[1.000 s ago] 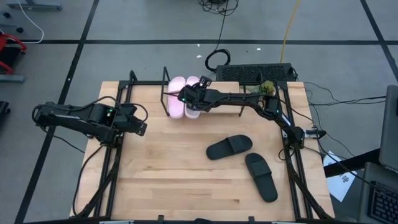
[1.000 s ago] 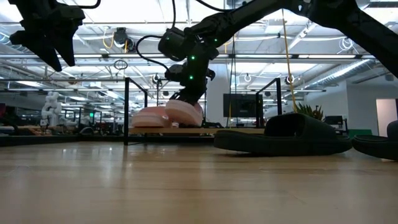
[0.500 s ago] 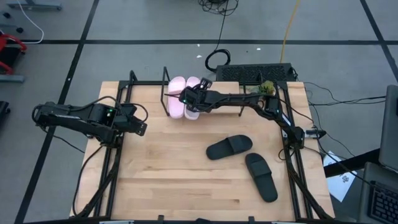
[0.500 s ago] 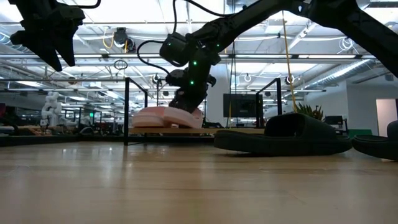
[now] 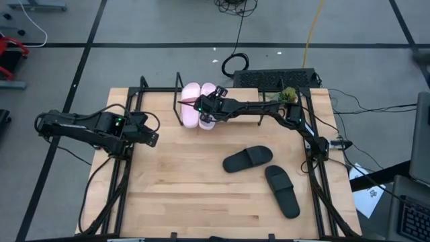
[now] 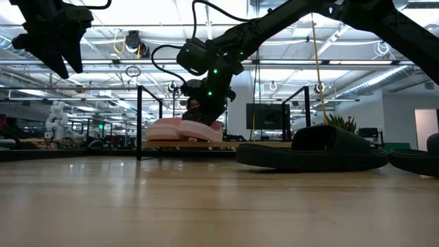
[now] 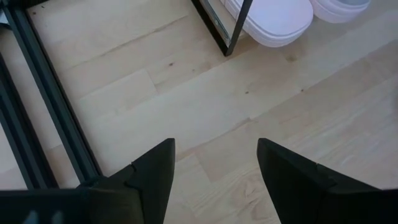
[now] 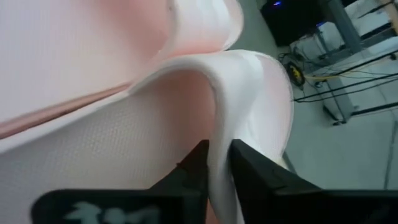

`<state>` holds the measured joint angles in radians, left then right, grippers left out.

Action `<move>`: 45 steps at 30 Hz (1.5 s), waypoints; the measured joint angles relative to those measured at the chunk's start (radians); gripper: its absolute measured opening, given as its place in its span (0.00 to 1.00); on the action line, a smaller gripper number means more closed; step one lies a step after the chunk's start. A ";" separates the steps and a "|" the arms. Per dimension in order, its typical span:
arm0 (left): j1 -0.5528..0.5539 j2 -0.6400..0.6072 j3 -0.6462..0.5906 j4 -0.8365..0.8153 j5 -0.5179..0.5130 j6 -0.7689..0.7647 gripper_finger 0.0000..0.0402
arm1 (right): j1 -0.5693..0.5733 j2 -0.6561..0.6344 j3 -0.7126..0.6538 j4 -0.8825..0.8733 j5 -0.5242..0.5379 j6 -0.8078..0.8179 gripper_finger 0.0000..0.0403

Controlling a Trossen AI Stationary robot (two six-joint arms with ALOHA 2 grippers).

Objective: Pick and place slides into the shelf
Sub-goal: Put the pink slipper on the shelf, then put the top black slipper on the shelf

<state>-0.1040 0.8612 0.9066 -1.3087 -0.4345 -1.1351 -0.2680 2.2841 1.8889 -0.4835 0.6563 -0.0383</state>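
Note:
Two pale pink slides [image 5: 191, 101] lie side by side on the shelf [image 6: 206, 145], a low board with a black rod frame [image 5: 178, 94] at the table's far side. My right gripper [image 5: 203, 107] is over the right-hand pink slide [image 5: 209, 91], shut on its strap. Two black slides [image 5: 247, 158] [image 5: 282, 190] lie sole down on the table's right half. My left gripper [image 5: 151, 138] is open and empty above the table's left part, clear of everything. My right gripper pinches the edge of the pink slide's wide strap [image 8: 217, 149] between its two fingers [image 8: 252, 177], one under the strap and one on its outer side. The fingers slant down from the table's right. The slide lies flat on the shelf board beside its mate.
The shelf's black rods [image 7: 239, 25] stand around the pink slides. Black frame rails [image 5: 121, 175] run along the table's left and right edges. A dark box and cables [image 5: 275, 79] lie behind the far edge. Bare tabletop [image 5: 181, 195] spreads at the near left.
My right gripper has lowered the pink slide, which was tilted up on the shelf a second ago and now lies flat beside the other pink slide. The gripper has stayed on the strap.

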 joint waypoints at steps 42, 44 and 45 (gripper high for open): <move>0.000 0.001 0.000 0.004 -0.022 -0.005 0.57 | 0.005 -0.045 -0.002 -0.075 0.019 -0.084 0.45; 0.000 0.001 0.000 0.004 -0.022 -0.003 0.57 | 0.002 -0.045 -0.002 -0.076 0.019 -0.090 0.45; 0.000 0.001 0.000 0.004 -0.022 -0.003 0.57 | 0.000 -0.045 -0.001 -0.075 0.021 -0.090 0.45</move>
<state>-0.1041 0.8619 0.9066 -1.3046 -0.4564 -1.1385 -0.2677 2.2391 1.8874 -0.5582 0.6770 -0.1284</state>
